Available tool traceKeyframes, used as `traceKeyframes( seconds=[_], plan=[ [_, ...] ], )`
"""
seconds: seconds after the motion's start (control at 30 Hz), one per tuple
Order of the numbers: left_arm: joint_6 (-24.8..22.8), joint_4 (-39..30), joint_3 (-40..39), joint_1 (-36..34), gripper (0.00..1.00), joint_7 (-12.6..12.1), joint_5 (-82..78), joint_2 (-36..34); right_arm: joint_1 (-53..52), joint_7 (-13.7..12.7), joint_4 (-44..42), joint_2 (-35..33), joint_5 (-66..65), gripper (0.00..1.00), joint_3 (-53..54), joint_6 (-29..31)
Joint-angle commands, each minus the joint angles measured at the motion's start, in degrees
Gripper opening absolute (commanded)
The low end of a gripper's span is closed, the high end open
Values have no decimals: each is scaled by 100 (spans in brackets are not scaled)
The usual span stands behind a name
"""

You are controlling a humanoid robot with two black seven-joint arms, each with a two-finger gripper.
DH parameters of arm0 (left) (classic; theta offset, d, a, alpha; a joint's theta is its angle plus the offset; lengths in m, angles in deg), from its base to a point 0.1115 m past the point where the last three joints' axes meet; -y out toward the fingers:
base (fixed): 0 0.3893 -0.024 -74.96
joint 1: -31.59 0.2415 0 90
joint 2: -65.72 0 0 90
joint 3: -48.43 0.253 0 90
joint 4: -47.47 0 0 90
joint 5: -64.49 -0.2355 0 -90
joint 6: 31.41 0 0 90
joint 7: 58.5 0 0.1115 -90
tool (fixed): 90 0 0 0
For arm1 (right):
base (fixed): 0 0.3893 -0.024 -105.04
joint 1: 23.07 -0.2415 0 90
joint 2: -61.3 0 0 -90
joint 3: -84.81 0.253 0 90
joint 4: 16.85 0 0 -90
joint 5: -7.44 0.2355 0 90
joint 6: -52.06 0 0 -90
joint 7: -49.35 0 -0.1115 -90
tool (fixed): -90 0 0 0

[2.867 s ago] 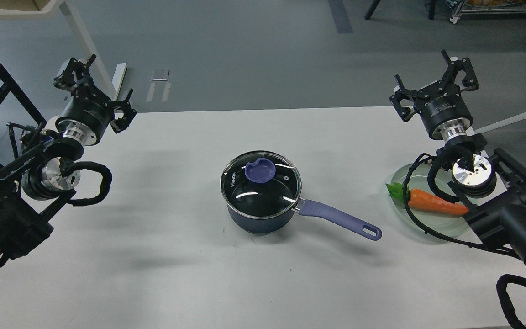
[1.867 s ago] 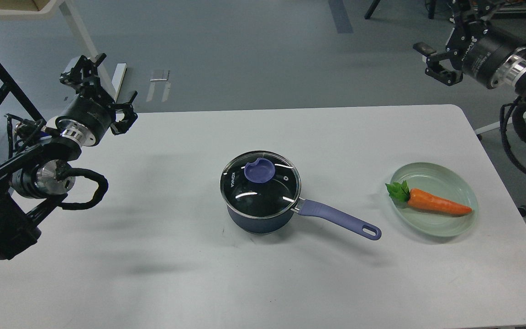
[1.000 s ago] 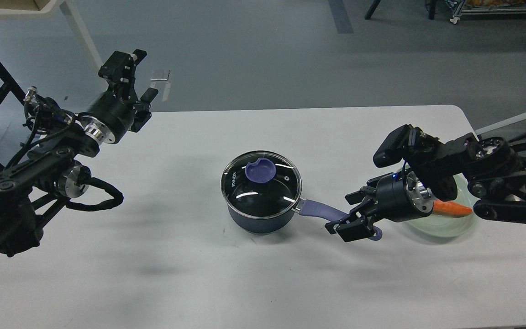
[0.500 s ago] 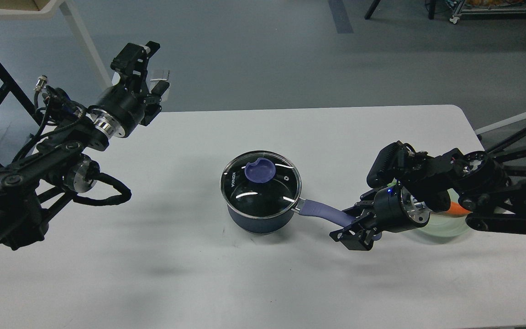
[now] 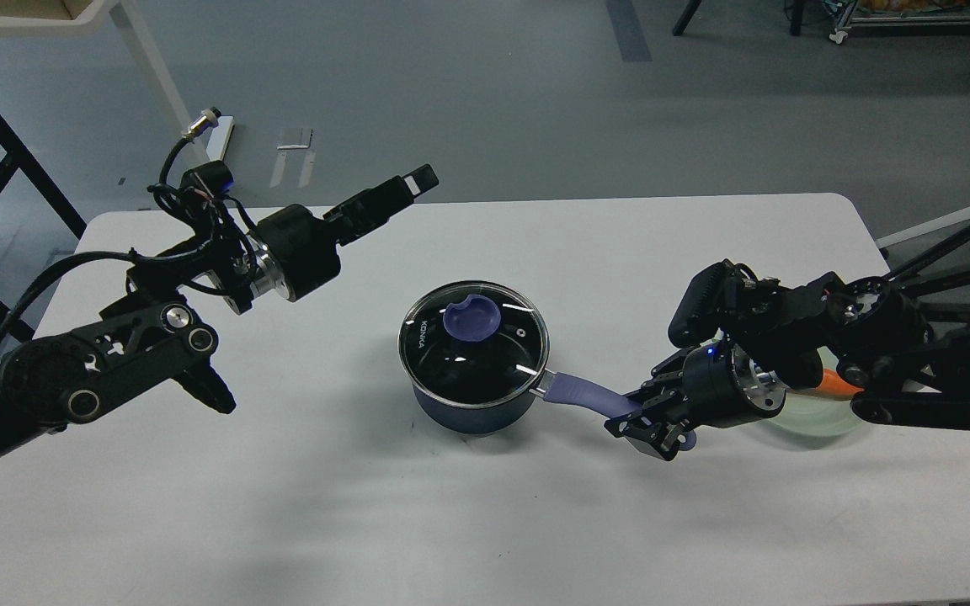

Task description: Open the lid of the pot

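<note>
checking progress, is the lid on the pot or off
On. The lid sits flat on the pot, its rim matching the pot's all round.

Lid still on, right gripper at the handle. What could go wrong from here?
1. The right gripper is at the far end of the lavender handle of the dark blue saucepan; so far out, the pot may twist.
2. The left gripper is well off the flat purple knob of the glass lid; a low approach might knock the lid sideways.
</note>
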Motion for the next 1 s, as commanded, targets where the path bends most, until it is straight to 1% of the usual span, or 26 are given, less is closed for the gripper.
traceKeyframes(
  seconds=[0.0, 0.17, 0.3, 0.37, 0.47, 0.67, 0.83, 0.97],
  plan=[
    [-5, -54, 155, -70, 98, 9, -1097, 24, 11, -5, 0, 2, -129, 20, -8, 0],
    [82, -54, 656, -254, 98, 0, -2328, 51, 20, -5, -9, -6, -120, 20, -8, 0],
    [784, -46, 1025, -351, 98, -18, -3373, 86, 64, -5, -9, -6, -120, 20, 1, 0],
    [952, -19, 1332, -421, 98, -18, -3857, 86, 91, -5, -9, -6, -120, 20, 1, 0],
    [979, -2, 1623, -509, 98, -18, -4017, 104, 82, -5, -27, 2, -112, 20, 9, 0],
    [988, 68, 1676, -518, 98, -18, -4017, 323, 82, -5, -44, 2, -111, 20, 1, 0],
    [1014, 551, 1667, -527, 97, -26, -4026, 683, 82, -5, -44, 2, -94, 20, 1, 9],
    [1111, 649, 1685, -510, 95, -26, -4009, 719, 73, -5, -44, 2, -76, 20, 1, 27]
  ],
)
